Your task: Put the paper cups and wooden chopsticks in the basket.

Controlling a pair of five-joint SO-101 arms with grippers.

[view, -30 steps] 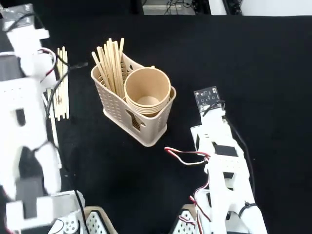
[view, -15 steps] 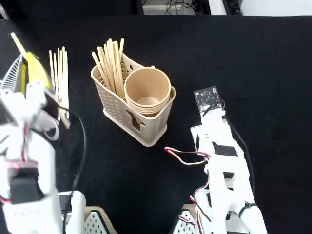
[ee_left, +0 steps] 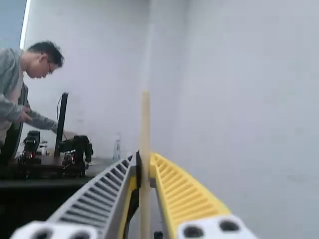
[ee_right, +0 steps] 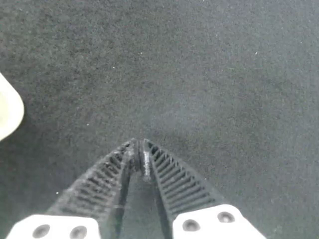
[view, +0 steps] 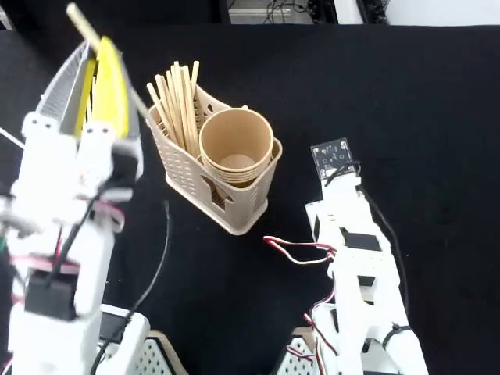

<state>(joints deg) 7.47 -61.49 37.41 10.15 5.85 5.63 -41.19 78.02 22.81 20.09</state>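
My left gripper (view: 92,48) is raised high at the left of the beige basket (view: 234,211), shut on one wooden chopstick (view: 82,22) that sticks out past its grey and yellow fingers. In the left wrist view the chopstick (ee_left: 145,124) stands clamped between the jaws of that gripper (ee_left: 143,167). The basket holds a bundle of chopsticks (view: 176,98) and stacked paper cups (view: 236,144). My right gripper (ee_right: 138,149) is shut on nothing, low over the black table, with a basket corner (ee_right: 7,112) off to one side.
The right arm (view: 351,250) lies along the table right of the basket, with red and white wires (view: 293,251) beside it. The black cloth (view: 406,101) stretches open at the back right. The left arm's body (view: 62,234) covers the table's left strip.
The left arm has risen from the chopsticks lying at the left and swung up toward the basket with one chopstick in its grip. The right arm has stayed still.
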